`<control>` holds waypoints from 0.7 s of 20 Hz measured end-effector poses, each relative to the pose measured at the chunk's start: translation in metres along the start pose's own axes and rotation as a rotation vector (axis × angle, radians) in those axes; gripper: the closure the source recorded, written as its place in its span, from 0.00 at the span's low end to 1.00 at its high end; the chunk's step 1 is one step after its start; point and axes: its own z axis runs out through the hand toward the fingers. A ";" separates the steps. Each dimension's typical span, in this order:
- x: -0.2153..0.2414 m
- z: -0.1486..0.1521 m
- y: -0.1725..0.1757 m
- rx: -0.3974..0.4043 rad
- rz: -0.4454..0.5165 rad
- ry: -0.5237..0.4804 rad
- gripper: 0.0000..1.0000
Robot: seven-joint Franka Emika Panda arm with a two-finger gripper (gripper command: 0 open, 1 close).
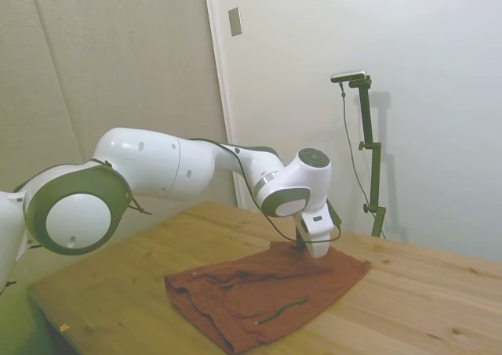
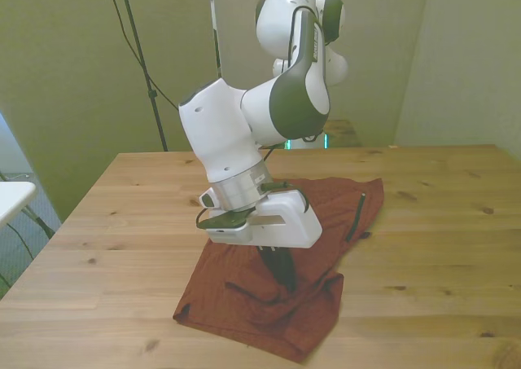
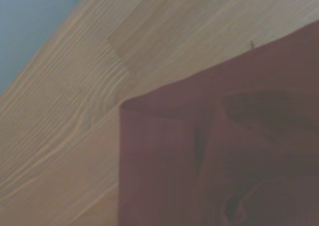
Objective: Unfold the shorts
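**Q:** Where are the shorts?

**A:** The shorts lie on the wooden table, folded over themselves, with rumpled layers at the corner nearest the front camera. My claw is down on that part of the cloth.

**Q:** Are you holding them?

**A:** I cannot tell. From the front, my dark fingers point down into the folds, close together, yet the cloth hides their tips. From the side, my own wrist covers them, though that view shows the shorts in full, with a dark zipper on top.

**Q:** And the wrist camera?

**A:** Only a blurred corner of the shorts against bare table, with one fold over another.
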 end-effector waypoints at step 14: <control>-0.141 0.012 -0.070 0.026 -0.148 -0.081 1.00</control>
